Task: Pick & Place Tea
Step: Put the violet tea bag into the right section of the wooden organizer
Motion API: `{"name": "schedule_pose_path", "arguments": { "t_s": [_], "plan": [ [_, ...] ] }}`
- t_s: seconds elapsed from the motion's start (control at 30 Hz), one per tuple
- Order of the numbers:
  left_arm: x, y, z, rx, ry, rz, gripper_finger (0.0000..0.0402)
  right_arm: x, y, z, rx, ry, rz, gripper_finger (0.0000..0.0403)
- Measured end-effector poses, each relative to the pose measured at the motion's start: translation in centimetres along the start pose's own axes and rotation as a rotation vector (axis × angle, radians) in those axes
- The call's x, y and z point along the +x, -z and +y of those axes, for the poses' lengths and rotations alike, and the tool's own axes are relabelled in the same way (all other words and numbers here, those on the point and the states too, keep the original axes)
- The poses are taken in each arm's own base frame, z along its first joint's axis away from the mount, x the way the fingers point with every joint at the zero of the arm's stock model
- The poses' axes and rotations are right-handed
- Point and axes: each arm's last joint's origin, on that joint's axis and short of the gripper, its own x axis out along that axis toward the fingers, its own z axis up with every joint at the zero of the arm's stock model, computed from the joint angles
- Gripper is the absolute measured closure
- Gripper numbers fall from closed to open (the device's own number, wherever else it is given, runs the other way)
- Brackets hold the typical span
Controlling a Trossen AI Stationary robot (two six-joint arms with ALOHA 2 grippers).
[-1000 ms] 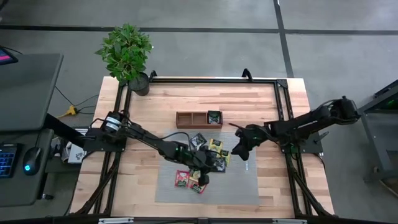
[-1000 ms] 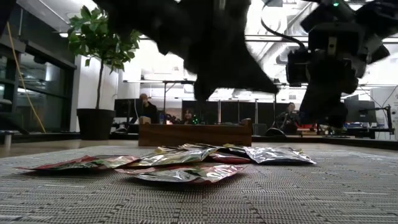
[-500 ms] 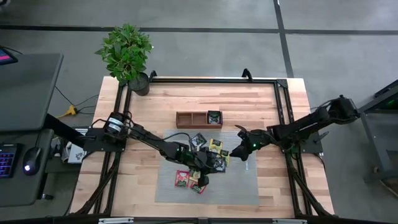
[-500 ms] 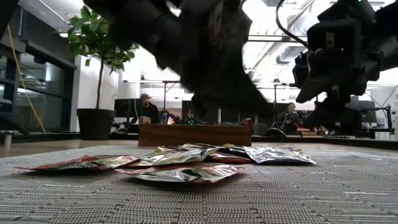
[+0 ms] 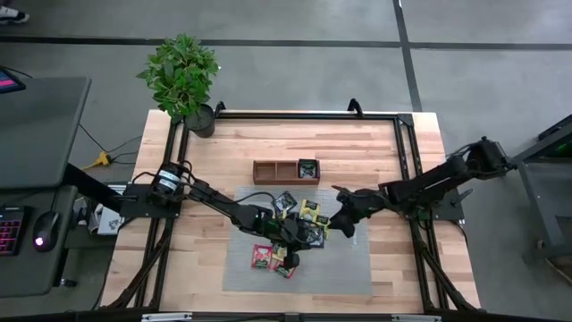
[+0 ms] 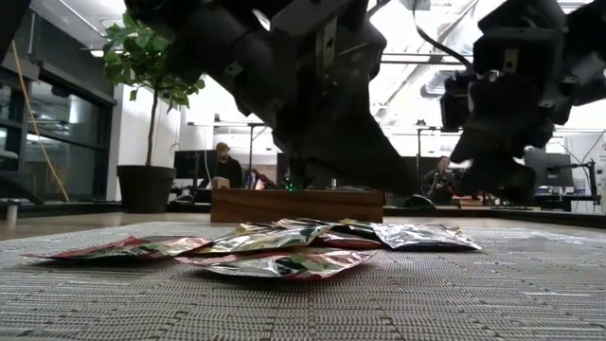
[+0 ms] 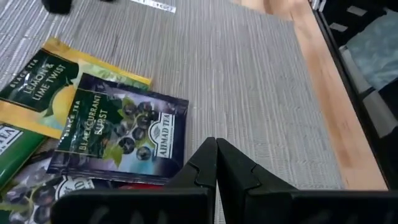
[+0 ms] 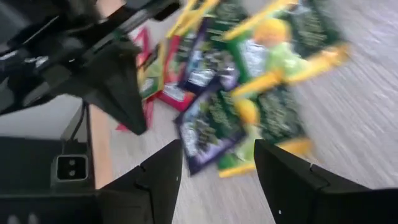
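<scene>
Here the right end effector (image 5: 338,218) hangs over the right edge of the tea pile, its two fingers (image 8: 158,180) spread wide with nothing between them; below them in the right wrist view lie a yellow-and-green sachet (image 8: 273,68) and a dark purple sachet (image 8: 208,127). The left end effector (image 5: 295,258) is low over the pile's near side, its fingers (image 7: 205,165) pressed together and empty, their tips just beside a dark blackcurrant sachet (image 7: 121,134) that overlaps a lemon sachet (image 7: 43,87). The tea (image 5: 295,228) lies as a loose cluster of red, yellow, green and dark sachets on the grey mat (image 5: 344,268), some overlapping; in the low view they lie flat (image 6: 284,248). One dark sachet (image 5: 308,168) sits in the right compartment of the wooden tray (image 5: 273,172), which stands on the counter (image 5: 357,143) just beyond the mat. A potted plant (image 5: 183,76) stands at the counter's far left corner. People show in the room behind.
</scene>
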Motion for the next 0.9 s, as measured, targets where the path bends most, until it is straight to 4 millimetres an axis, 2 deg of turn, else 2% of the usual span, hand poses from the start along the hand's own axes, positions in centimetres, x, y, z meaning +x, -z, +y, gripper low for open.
{"name": "schedule_pose_path", "arguments": {
  "t_s": [0.1, 0.2, 0.67, 0.8, 0.9],
  "plan": [
    [0.0, 0.1, 0.0, 0.013, -0.003, 0.006, 0.0401, 1.1, -0.5, 0.7, -0.081, 0.020, 0.069, 0.0207],
    [0.0, 0.1, 0.0, 0.015, -0.003, 0.008, 0.0401, 1.8, -0.4, 0.5, -0.113, 0.098, 0.140, 0.0207],
    [0.6, 0.7, 0.3, -0.001, -0.006, 0.019, 0.0401, 2.1, -1.0, 0.4, -0.100, 0.113, 0.113, 0.0207],
    [1.2, 1.5, 0.6, -0.007, -0.021, 0.049, 0.0401, 2.5, -0.8, 0.1, -0.080, 0.126, 0.124, 0.0207],
    [1.1, 1.1, 0.5, -0.008, -0.010, 0.028, 0.0401, 2.9, -0.7, -0.2, -0.074, 0.132, 0.135, 0.0207]
  ]
}}
